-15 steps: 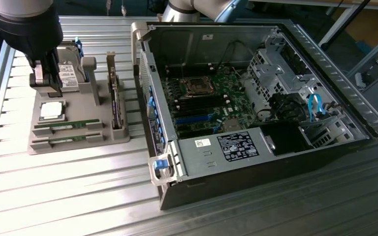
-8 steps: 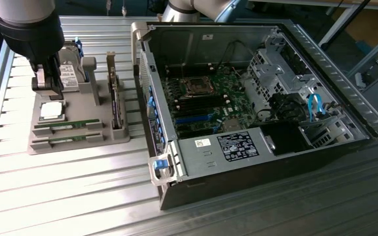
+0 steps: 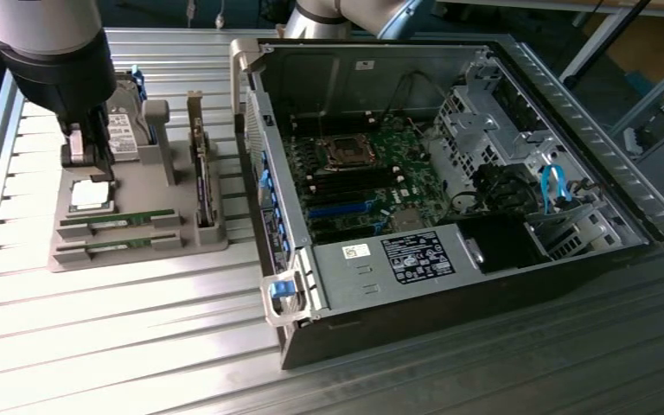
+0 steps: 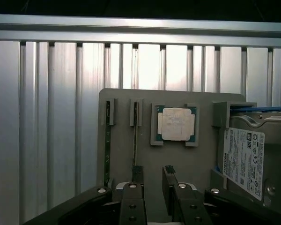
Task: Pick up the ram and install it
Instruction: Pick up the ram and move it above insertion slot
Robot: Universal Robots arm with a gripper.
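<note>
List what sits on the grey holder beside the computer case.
Visible: two ram sticks, a processor chip, a hard drive, an upright dark card. The arm covers part of the hard drive and of the holder.

Grey plastic holder tray (image 3: 138, 197) sits on ribbed aluminium table (image 3: 113, 346), at 9 o'clock of open black computer case (image 3: 448, 304) in exterior view. On tray: two green ram sticks (image 3: 118, 223) side by side at 6 o'clock end. Square silver processor chip (image 3: 90, 197) just behind them at 12, boxy metal hard drive (image 3: 128, 130) farther toward 12. Dark upright card (image 3: 203, 186) along tray's 3 o'clock edge. Green motherboard (image 3: 355, 177) lies inside case. Black gripper (image 3: 87, 151) hangs above tray, between chip and drive.
</note>
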